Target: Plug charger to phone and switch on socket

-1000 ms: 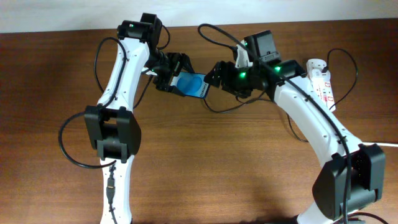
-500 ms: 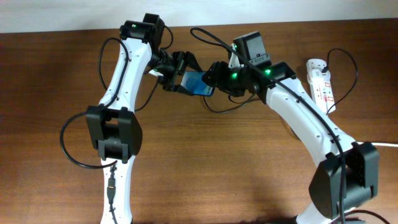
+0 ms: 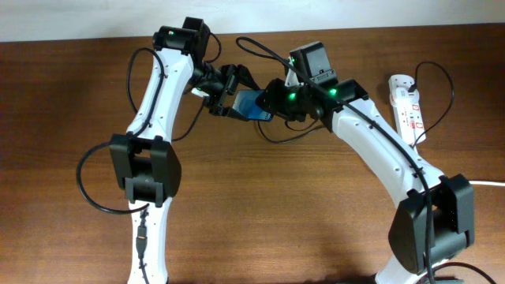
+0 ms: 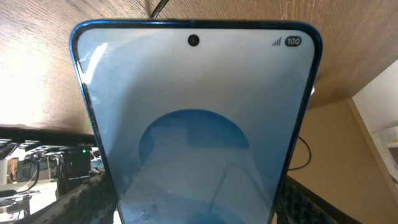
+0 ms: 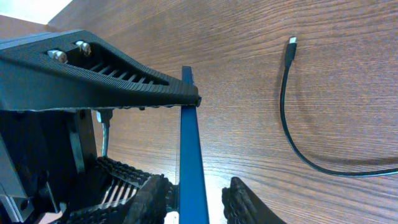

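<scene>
Even, diffuse light from above fills the overhead view. The wooden table point(image 3: 300, 205) shows no glare, and only soft, faint shadows lie beside the left arm point(image 3: 154, 87) and the right arm point(image 3: 379, 150). In the left wrist view the phone point(image 4: 199, 124) sits so close that pale reflections wash over its screen (the wood at upper left still shows its grain), and the background is soft. The right wrist view is crisp on the wood grain; the charger point(image 5: 282, 93) throws a blurred shadow, and the top-left corner burns white.
</scene>
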You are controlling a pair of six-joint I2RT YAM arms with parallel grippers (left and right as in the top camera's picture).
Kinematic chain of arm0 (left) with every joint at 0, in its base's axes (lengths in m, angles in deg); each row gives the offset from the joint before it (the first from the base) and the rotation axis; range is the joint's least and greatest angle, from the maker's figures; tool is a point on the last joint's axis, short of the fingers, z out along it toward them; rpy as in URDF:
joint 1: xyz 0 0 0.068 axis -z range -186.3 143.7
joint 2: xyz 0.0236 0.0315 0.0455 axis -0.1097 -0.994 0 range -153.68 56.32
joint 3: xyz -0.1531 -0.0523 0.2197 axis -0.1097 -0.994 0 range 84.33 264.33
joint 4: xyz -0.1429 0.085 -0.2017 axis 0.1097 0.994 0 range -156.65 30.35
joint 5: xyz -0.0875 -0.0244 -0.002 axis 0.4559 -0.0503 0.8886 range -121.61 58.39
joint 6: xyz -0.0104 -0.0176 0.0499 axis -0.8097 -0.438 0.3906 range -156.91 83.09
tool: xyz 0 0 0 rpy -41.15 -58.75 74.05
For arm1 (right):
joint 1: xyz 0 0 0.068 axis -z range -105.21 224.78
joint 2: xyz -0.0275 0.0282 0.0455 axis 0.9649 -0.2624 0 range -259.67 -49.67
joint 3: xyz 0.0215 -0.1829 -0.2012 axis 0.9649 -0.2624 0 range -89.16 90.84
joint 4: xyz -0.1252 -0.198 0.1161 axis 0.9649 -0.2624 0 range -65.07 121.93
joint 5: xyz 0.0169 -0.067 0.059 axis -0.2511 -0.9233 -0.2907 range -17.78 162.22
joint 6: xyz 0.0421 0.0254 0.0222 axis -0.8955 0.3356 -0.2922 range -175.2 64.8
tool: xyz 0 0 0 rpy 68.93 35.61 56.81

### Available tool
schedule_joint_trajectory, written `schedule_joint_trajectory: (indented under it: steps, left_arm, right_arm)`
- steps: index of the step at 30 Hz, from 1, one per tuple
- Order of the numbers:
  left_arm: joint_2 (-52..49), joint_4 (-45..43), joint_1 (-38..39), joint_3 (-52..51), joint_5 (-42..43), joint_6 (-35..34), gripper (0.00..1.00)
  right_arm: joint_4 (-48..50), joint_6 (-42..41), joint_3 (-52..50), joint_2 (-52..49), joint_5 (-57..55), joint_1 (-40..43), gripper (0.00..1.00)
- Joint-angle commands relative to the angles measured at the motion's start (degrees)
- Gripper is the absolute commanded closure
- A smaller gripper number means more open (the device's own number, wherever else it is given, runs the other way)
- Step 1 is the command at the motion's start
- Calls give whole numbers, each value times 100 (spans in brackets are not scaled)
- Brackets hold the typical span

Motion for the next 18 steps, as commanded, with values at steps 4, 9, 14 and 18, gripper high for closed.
schedule_joint_trajectory:
  steps: [4,9,14,18]
  left_arm:
    - [26,11,22,157,236,-59,100]
    - [26,11,22,157,236,-59,100]
    - [26,11,22,157,234,-57,100]
    - [26,11,22,157,236,-57,89]
  right_arm:
    - [37,33,118,-85,-50,-138,69]
    - [35,31,118,-85,-48,-138,76]
    - [35,31,118,-85,-48,-136,93]
    - [35,31,118,-83,-48,-131,96]
